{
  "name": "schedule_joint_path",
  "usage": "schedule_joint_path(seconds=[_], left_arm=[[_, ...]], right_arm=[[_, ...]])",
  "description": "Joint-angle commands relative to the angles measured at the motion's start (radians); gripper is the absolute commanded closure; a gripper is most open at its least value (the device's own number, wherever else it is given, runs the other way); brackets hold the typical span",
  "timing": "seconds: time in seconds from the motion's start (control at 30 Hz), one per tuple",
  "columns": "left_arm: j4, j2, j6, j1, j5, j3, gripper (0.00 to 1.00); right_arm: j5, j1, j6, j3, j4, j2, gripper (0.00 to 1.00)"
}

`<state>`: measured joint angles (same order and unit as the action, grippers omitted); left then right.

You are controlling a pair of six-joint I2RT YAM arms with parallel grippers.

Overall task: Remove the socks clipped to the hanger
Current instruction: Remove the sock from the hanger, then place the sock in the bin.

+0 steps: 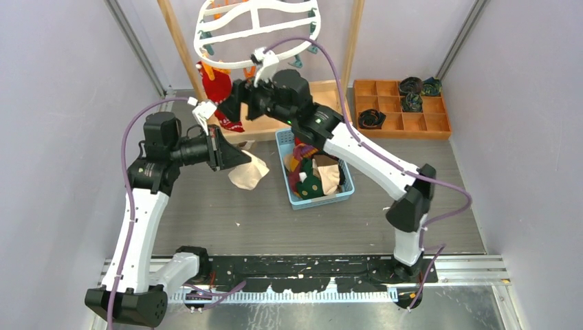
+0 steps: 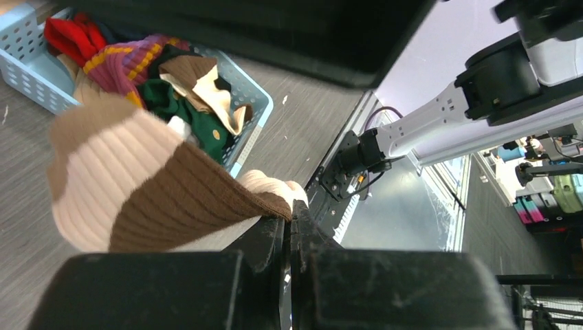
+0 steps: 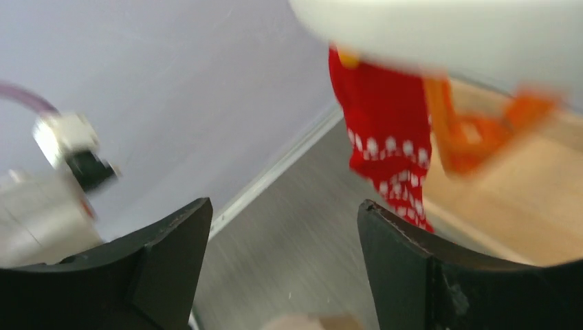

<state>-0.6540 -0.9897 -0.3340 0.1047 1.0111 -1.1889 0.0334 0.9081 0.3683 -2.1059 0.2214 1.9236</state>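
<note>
The white oval hanger hangs at the top centre with orange and teal clips. A red sock with white pattern hangs clipped at its left side; it also shows in the right wrist view. My left gripper is shut on a beige and brown sock, seen close in the left wrist view, held left of the basket. My right gripper is open and empty, just right of the red sock.
A light blue basket holds several loose socks in mid table. A wooden compartment tray with rolled socks stands at the back right. The wooden rack base lies under the hanger. Grey walls close both sides.
</note>
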Motion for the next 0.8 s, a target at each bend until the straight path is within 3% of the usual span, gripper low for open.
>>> schedule_joint_path(seconds=[0.0,0.17,0.4,0.53,0.67,0.73,0.77], left_arm=[[-0.022,0.034,0.057,0.004,0.046,-0.062,1.0],[-0.029,0.034,0.067,0.005,0.072,-0.066,1.0],[-0.035,0.027,0.069,0.004,0.088,-0.095,1.0],[-0.035,0.021,0.059,0.005,0.088,-0.118,1.0],[-0.026,0.017,0.035,0.004,0.094,-0.13,1.0],[-0.016,0.017,0.02,0.005,0.097,-0.131,1.0],[-0.014,0.017,0.015,0.005,0.096,-0.13,1.0]], right_arm=[[0.221,-0.037,0.07,0.27,-0.21,-0.236,0.14],[0.403,-0.046,0.083,0.574,-0.339,-0.44,0.09],[0.63,-0.047,0.187,0.846,-0.479,-0.553,0.11],[0.674,-0.042,0.267,0.913,-0.584,-0.552,0.18],[0.667,-0.02,0.261,0.901,-0.586,-0.528,0.25],[0.651,-0.011,0.252,0.88,-0.57,-0.514,0.34],[0.644,-0.009,0.251,0.871,-0.564,-0.509,0.43]])
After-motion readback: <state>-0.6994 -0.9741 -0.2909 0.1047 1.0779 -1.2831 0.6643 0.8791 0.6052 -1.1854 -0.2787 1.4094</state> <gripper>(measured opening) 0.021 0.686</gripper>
